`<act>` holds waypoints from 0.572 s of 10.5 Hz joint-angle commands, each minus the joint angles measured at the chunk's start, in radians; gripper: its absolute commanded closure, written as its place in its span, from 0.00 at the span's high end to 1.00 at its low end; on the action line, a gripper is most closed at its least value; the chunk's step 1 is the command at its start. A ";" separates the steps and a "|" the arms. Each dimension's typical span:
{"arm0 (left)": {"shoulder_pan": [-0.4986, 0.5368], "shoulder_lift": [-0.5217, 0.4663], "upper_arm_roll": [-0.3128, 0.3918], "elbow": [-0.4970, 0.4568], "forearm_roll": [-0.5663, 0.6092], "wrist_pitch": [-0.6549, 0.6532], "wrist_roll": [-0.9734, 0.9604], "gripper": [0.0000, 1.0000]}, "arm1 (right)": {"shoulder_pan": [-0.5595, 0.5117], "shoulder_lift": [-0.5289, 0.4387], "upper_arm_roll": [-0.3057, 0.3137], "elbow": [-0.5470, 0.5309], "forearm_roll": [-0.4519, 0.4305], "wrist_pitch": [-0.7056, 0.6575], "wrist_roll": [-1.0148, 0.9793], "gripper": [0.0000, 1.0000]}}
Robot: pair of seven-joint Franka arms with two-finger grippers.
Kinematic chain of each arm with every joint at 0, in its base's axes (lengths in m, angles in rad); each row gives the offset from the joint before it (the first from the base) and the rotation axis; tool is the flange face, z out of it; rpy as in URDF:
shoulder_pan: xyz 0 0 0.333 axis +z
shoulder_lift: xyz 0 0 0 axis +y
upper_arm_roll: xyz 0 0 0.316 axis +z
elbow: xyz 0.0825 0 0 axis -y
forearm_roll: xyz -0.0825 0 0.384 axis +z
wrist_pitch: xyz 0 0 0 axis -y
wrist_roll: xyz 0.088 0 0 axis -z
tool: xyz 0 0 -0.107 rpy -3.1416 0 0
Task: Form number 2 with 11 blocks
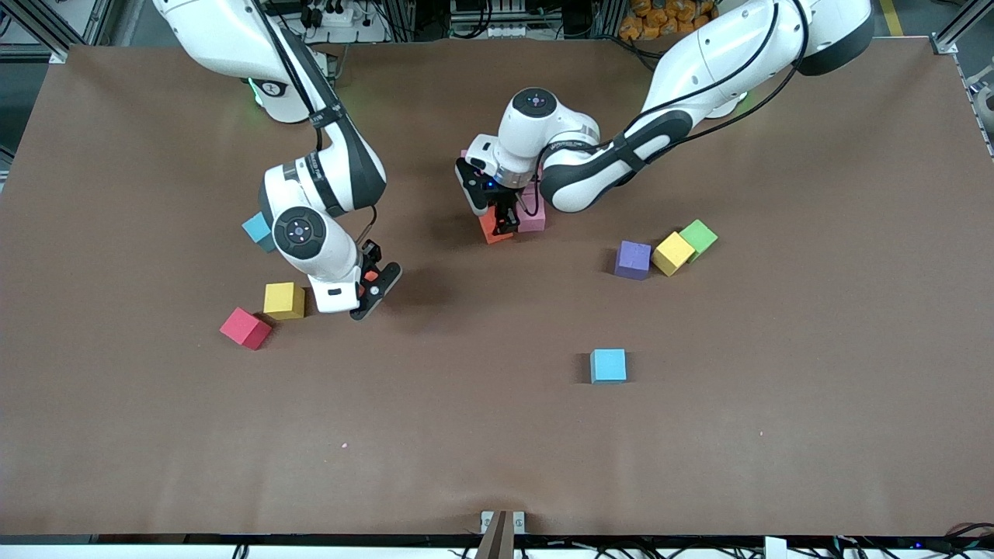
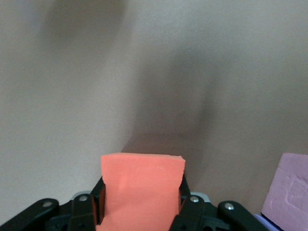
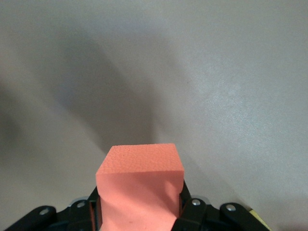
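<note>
My left gripper (image 1: 503, 222) is shut on an orange block (image 2: 142, 173), held low at mid-table right beside a pink block (image 1: 532, 219); the pink block (image 2: 288, 190) also shows in the left wrist view. My right gripper (image 1: 373, 286) is shut on a second orange block (image 3: 139, 185), over the table beside a yellow block (image 1: 283, 300). A red block (image 1: 245, 328) lies next to that yellow one. A purple block (image 1: 633, 259) and another yellow block (image 1: 672, 253) sit toward the left arm's end. A light blue block (image 1: 608, 366) lies alone nearest the front camera. The number 2 is not in view.
A green cube (image 1: 699, 237) touches the yellow block at the left arm's end. A teal cube (image 1: 256, 229) is half hidden under the right arm's wrist. The brown table (image 1: 466, 450) stretches wide toward the front camera.
</note>
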 commanded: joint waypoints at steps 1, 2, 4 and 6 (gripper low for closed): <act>-0.001 0.000 0.002 -0.009 0.028 0.020 0.039 0.06 | 0.000 -0.010 0.003 -0.012 -0.015 0.005 0.018 0.13; -0.001 0.000 0.002 -0.009 0.028 0.021 0.048 0.06 | 0.000 -0.010 0.004 -0.012 -0.015 0.005 0.018 0.13; 0.004 0.000 0.004 -0.009 0.027 0.020 0.095 0.06 | 0.000 -0.010 0.004 -0.012 -0.015 0.003 0.018 0.13; 0.005 0.000 0.002 -0.009 0.027 0.021 0.146 0.06 | 0.000 -0.010 0.003 -0.012 -0.015 0.000 0.018 0.13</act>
